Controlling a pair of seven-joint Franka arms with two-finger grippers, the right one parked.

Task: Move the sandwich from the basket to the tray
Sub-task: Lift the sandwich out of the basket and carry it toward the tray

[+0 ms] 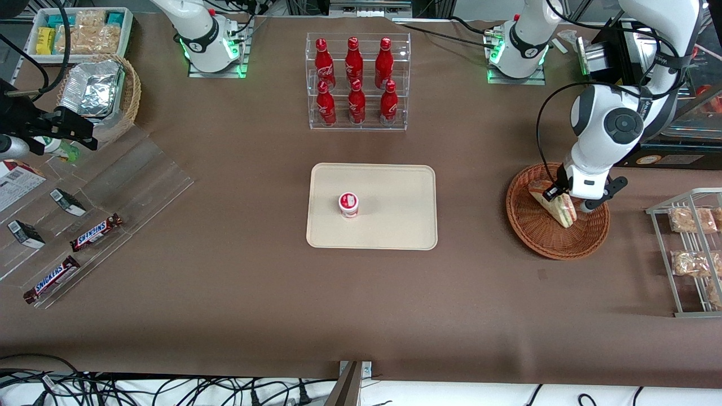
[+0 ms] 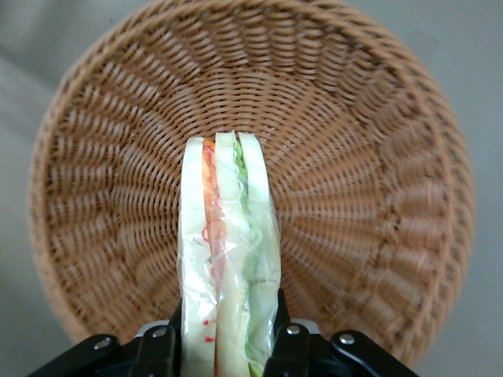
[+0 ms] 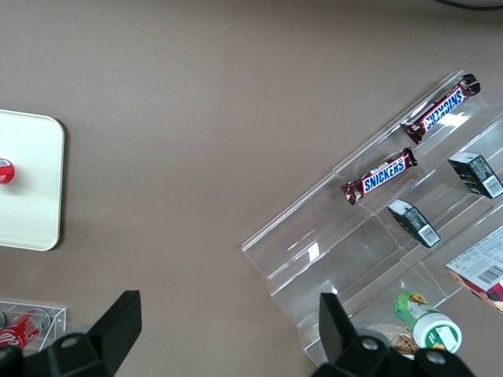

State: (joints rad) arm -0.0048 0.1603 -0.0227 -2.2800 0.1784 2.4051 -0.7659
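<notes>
The reddish-brown wicker basket (image 1: 586,239) stands toward the working arm's end of the table. The wrapped sandwich (image 1: 558,207) stands on edge in it, its red, green and pink layers showing. My left gripper (image 1: 568,202) is down in the basket, shut on the sandwich. In the left wrist view the sandwich (image 2: 228,259) sits clamped between the two black fingers (image 2: 284,349), with the basket (image 2: 369,157) below it. The cream-beige tray (image 1: 395,225) lies at the table's middle, with a small red-and-white cup (image 1: 348,204) on it.
A clear rack of red bottles (image 1: 357,82) stands farther from the camera than the tray. A wire rack with tan snack packs (image 1: 691,248) lies beside the basket at the table's edge. Clear acrylic shelves with Snickers bars (image 1: 96,232) and a foil-pack basket (image 1: 96,93) lie toward the parked arm's end.
</notes>
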